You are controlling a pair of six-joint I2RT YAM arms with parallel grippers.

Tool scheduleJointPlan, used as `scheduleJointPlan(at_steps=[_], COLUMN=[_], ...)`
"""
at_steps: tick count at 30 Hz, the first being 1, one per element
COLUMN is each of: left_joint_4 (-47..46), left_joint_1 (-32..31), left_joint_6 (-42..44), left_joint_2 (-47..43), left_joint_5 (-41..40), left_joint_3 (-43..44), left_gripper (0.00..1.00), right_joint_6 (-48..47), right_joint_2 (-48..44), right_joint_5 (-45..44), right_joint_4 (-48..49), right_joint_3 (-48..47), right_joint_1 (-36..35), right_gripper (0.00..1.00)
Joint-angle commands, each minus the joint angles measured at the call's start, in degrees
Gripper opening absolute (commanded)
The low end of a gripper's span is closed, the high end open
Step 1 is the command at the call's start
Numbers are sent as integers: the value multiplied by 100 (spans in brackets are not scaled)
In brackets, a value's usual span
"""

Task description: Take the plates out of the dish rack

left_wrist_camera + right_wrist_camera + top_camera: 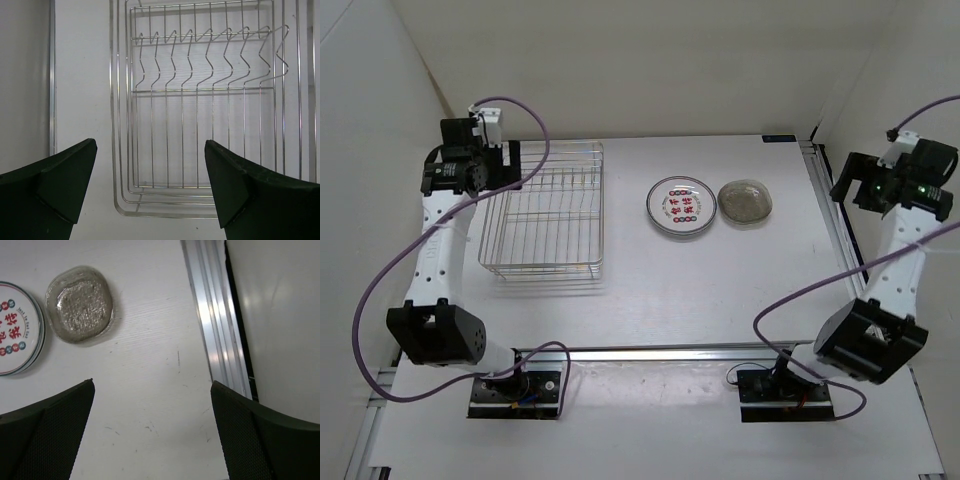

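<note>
The silver wire dish rack (548,210) stands on the left of the table with no plates showing in it; the left wrist view shows its bare dividers (205,75). A white plate with a dark rim and red marks (679,207) lies on the table right of the rack, seemingly on a small stack (15,330). A greyish speckled glass plate (745,201) lies beside it (80,304). My left gripper (150,190) is open and empty, high over the rack's left edge. My right gripper (152,430) is open and empty, high near the table's right edge.
An aluminium rail (215,325) runs along the table's right edge, with a white wall beyond. White walls close the back and left sides. A front rail (660,352) has the two arm bases standing in front of it.
</note>
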State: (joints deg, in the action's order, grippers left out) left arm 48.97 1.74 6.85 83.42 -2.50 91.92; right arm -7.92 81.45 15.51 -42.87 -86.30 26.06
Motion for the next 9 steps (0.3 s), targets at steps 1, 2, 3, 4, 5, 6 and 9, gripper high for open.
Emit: scheduleJointPlan(at_steps=[1,2,3,4,5,6,9], left_joint_4=[-177,-177,-177,-247,-248,-248,-248], left_joint_1=[327,440,494,494,546,547,547], left_joint_6=[-255,-255,-255,-255,-255,-255,-255], left_joint_2=[-28,-27,-27,-27,25,25,25], left_joint_5=[566,514,514,514,514,514,514], left_joint_3=[1,1,1,1,1,1,-59], left_gripper=[100,100,100,100,100,100,100], right_joint_6=[-139,-139,-139,-139,-200,-201,-201], right_joint_2=[-339,-506,-586,-656,-779,-780,-912], right_joint_5=[-39,-39,-39,-39,-39,-39,75], right_joint_4=[25,25,25,25,25,25,-98], right_joint_3=[472,552,623,676,737,738,676], right_joint_1=[188,188,188,188,188,188,188], right_gripper=[100,100,100,100,100,100,100])
